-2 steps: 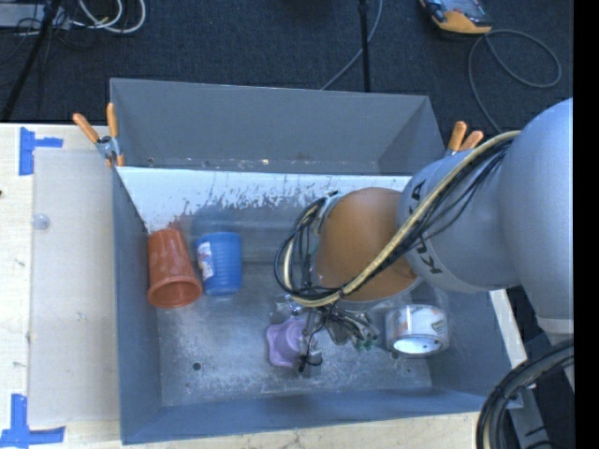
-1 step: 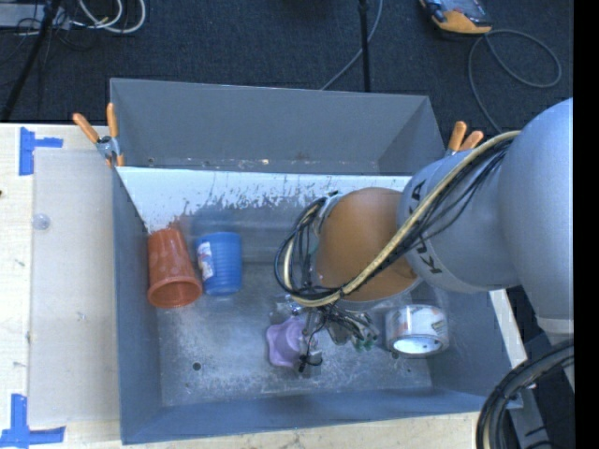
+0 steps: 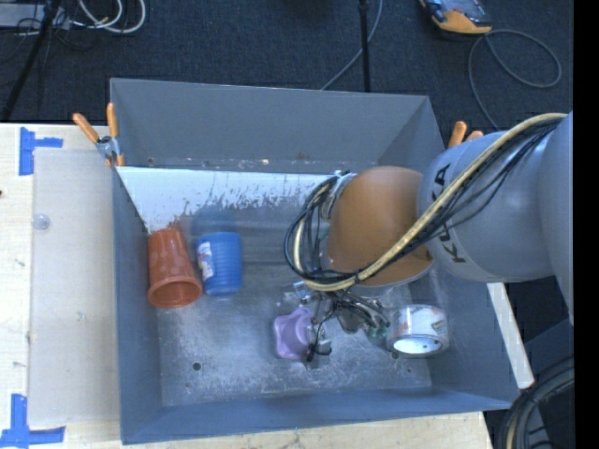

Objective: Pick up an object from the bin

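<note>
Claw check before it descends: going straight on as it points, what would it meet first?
Likely the small purple object just beside the claw; depth is unclear, so possibly the bin floor next to it.

Arm link: broad, rounded, glossy grey metal casing (image 3: 519, 232), 1 thick segment.
Marking: black block lettering (image 3: 449, 237) on the grey casing, partly readable as "KU".
Wrist cover: smooth, dome-shaped orange-brown shell (image 3: 374, 218).
Cables: 1 pale yellow hose (image 3: 496, 148) bundled with black cables (image 3: 304, 237), crossing casing and shell, coiled in loops at the shell's left edge.
End tool: small dark metal gripper (image 3: 316, 347) with silvery parts and thin wires.
</note>
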Motion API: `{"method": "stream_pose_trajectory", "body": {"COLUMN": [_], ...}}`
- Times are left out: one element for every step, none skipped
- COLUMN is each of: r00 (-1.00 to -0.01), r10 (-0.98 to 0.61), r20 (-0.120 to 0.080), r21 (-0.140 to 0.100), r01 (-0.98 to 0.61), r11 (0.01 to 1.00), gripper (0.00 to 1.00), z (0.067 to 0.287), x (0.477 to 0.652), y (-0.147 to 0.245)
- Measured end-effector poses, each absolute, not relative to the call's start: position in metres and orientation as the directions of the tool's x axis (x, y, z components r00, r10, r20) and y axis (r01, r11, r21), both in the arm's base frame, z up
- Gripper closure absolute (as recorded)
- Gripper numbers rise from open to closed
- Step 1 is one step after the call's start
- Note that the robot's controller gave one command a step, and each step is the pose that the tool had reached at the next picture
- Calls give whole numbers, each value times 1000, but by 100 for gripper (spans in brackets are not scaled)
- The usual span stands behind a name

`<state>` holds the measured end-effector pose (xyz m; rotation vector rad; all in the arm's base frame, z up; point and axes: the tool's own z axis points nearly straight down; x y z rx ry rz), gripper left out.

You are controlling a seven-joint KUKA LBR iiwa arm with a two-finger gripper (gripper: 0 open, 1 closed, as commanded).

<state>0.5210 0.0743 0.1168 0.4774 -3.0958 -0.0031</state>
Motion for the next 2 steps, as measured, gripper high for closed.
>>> {"method": "stream_pose_trajectory", "body": {"r00": [-945,-943], "r10": [-328,-332], "r20": [7,9], "r21": [4,4], "r01": [-328,-332], "r11": [945,943], "gripper": [100,100], "z": [170,230], "x": [520,518], "y": [72,72]}}
